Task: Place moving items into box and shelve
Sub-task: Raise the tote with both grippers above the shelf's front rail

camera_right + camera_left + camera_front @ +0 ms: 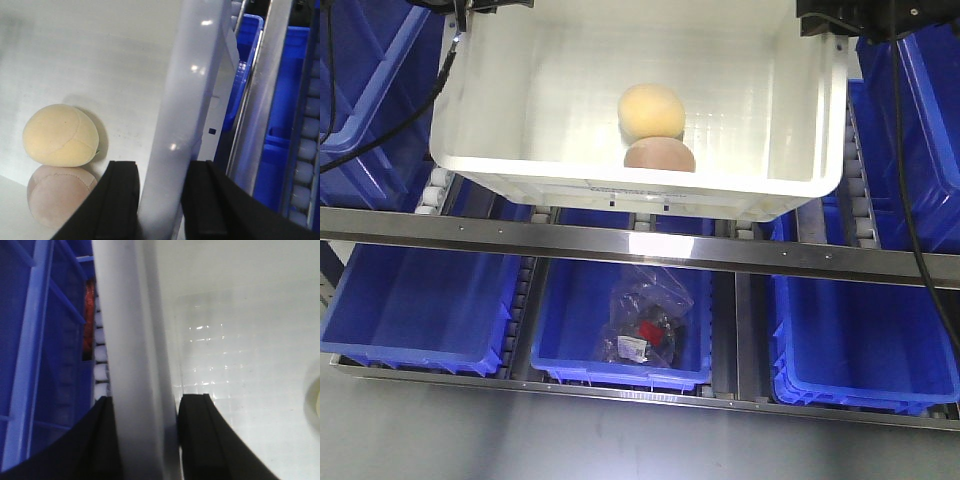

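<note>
The white crate (520, 120) is held above the metal shelf rail (640, 243) and the roller track, over a row of blue bins (420, 300). Its left rim is clamped between the closed-in fingers of the left gripper (145, 440), and its right rim is pinched the same way by the right gripper (160, 205). Inside, the pale yellow ball (651, 110) is seen resting against the reddish-pink ball (660, 156), both by the near wall. A clear plastic bag (645, 325) of small parts is seen in the middle bin below

Bright overhead light, glare on steel rail (650, 243), left wrist view blurred, soft shadows under balls.
</note>
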{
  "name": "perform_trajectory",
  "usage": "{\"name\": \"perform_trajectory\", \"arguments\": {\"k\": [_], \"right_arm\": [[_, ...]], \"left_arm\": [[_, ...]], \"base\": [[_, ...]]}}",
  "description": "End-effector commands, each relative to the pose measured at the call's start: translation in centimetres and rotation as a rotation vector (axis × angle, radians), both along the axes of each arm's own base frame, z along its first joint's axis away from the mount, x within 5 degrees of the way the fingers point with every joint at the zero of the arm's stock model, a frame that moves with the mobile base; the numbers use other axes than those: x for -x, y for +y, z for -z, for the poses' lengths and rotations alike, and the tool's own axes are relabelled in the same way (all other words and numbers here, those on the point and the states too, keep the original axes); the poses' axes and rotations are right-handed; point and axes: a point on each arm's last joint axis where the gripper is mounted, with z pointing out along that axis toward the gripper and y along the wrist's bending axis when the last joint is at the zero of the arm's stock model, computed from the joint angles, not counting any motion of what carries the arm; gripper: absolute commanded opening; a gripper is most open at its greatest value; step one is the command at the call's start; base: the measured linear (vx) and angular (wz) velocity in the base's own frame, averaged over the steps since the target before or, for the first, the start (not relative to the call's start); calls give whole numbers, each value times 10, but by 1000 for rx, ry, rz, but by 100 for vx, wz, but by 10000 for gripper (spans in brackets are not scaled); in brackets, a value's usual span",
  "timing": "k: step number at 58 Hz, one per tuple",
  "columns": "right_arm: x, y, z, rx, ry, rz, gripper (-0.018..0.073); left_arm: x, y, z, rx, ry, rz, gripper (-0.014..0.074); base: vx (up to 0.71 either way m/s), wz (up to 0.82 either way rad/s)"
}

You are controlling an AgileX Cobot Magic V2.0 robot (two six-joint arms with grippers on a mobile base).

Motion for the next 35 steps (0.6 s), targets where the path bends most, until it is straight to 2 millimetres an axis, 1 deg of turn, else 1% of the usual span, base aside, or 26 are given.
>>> {"name": "perform_trajectory", "arguments": {"k": [1, 17, 35], "right_arm": [[8, 2, -50, -59, -255, 2, -2], [-8, 2, -33, -39, -242, 16, -2], [-12, 1, -25, -15, -221, 15, -2]], "left_arm": [[7, 4, -46, -41, -242, 35, 2], [-4, 1, -28, -5, -201, 10, 2], [-11, -4, -10, 30, -133, 8, 2]], "base": [[0, 0], [0, 0], [0, 0]]}}
